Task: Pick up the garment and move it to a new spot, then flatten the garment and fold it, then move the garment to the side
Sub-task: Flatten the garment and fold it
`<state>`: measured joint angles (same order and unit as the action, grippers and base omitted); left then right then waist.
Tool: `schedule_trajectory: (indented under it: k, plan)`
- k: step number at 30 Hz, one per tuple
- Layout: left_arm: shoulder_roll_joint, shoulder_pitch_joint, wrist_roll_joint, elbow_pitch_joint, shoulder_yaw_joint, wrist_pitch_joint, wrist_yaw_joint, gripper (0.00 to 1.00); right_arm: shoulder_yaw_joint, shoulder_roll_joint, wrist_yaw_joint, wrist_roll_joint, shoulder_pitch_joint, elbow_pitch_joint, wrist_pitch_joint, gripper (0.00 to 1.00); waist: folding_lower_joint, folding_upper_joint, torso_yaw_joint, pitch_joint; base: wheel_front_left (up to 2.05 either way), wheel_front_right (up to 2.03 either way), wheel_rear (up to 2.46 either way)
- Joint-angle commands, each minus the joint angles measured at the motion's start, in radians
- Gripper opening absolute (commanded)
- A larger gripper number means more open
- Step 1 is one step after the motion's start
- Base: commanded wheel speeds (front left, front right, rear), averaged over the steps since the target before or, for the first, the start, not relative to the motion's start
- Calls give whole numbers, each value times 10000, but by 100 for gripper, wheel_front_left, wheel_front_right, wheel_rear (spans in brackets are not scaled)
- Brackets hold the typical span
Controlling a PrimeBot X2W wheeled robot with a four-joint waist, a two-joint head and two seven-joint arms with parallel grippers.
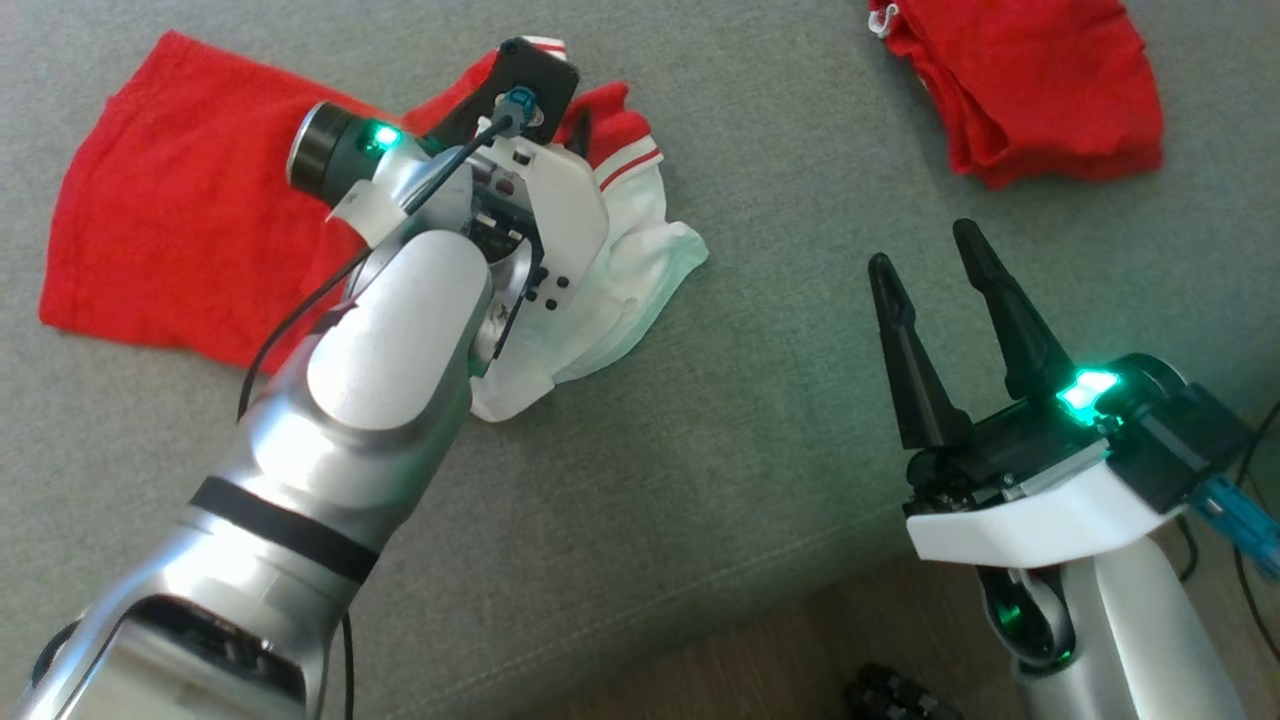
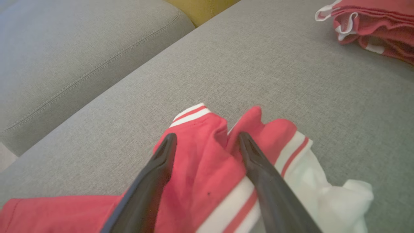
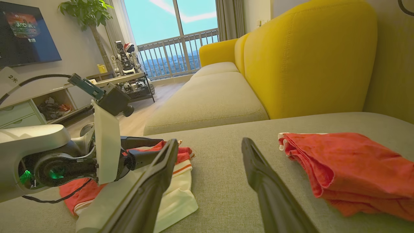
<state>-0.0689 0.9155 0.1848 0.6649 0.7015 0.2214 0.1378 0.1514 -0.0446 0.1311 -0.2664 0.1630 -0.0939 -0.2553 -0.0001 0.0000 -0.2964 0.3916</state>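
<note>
Left gripper [image 2: 207, 137] spread wide over the crumpled garment [image 2: 200, 181], nothing pinched. Soft, light, floppy: I'd pinch that bunched red fold. Right gripper [image 1: 922, 248] gapes empty.

In the head view, we find the left arm [image 1: 390, 330] covering the middle of the garment [image 1: 160, 230], so the folds beneath it cannot be read. The top edge cuts off the red pile [image 1: 1030, 90]. A dark object [image 1: 900, 695] at the bottom edge is cropped, and we cannot identify it. In the right wrist view, the TV [image 3: 26, 32] text is too small to read.
</note>
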Motion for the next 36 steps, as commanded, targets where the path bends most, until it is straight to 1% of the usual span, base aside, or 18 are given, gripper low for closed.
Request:
schedule_trajectory:
  k: [1, 2, 3, 4, 8, 12, 15, 19, 21, 23, 25, 27, 32, 33, 36]
  plan:
    - [-231, 438, 22, -395, -204, 133, 31, 100, 167, -56, -4, -38, 25, -378, -65, 100, 1, 0, 37, -13, 0, 0, 0]
    - [-248, 376, 72, -436, -160, 232, -64, 83, 168, -56, -4, -31, 21, -387, -65, 100, 1, 0, 59, -25, 0, 0, 0]
    - [-254, 306, 144, -499, -126, 308, -168, 33, 172, -56, -4, -24, 18, -397, -65, 100, 1, 0, 80, -32, 0, 0, 0]
    - [-252, 236, 230, -578, -116, 361, -252, 0, 181, -56, -4, -12, 23, -412, -65, 100, 1, 0, 98, -34, 0, 0, 0]
    - [-262, -20, 579, -971, -212, 417, -393, 0, 171, -56, -4, 34, 38, -423, -65, 100, 1, 0, 161, -77, 0, 0, 0]
    - [-259, -314, 1124, -1495, -520, 218, -522, 0, 139, -56, -4, 87, 31, -409, -65, 100, 1, 0, 214, -163, 0, 0, 0]
    - [-176, -677, 1974, -1914, -964, 133, -766, 0, 152, -56, -4, 108, 15, -350, -65, 100, 1, 0, 199, -302, 0, 0, 0]
    - [-87, -850, 3006, -2509, -1401, 362, -1193, 0, 181, -56, -4, 73, -21, -310, -65, 100, 1, 0, 88, -551, 0, 0, 0]
    - [-29, -750, 3587, -2885, -1727, 481, -1316, 0, 170, -56, -4, 2, -45, -301, -65, 100, 1, 0, -11, -715, 0, 0, 0]
    - [65, -563, 4455, -3350, -2181, 626, -1380, 0, 153, -56, -4, -84, -94, -282, -65, 100, 1, 0, -107, -911, 0, 0, 0]
    - [124, -207, 5172, -3861, -2603, 663, -1264, 0, 154, -56, -4, -134, -175, -242, -65, 100, 1, 0, -199, -1136, 0, 0, 0]
    - [153, 252, 5637, -4320, -2976, 572, -1001, 0, 161, -56, -4, -177, -261, -214, -65, 100, 1, 0, -278, -1365, 0, 0, 0]
    - [176, 1244, 6413, -5090, -3832, 208, -242, 0, 79, -56, -4, -182, -502, -196, -65, 100, 1, 0, -276, -1834, 0, 0, 0]
    - [176, 1244, 6413, -5090, -3832, 208, -242, 0, 79, -56, -4, -182, -502, -196, -65, 100, 1, 0, -276, -1834, 0, 0, 0]
    - [179, 1258, 6765, -5382, -4374, -69, 177, 0, 32, -56, -4, -133, -609, -201, -65, 100, 1, 0, -136, -2006, 0, 0, 0]
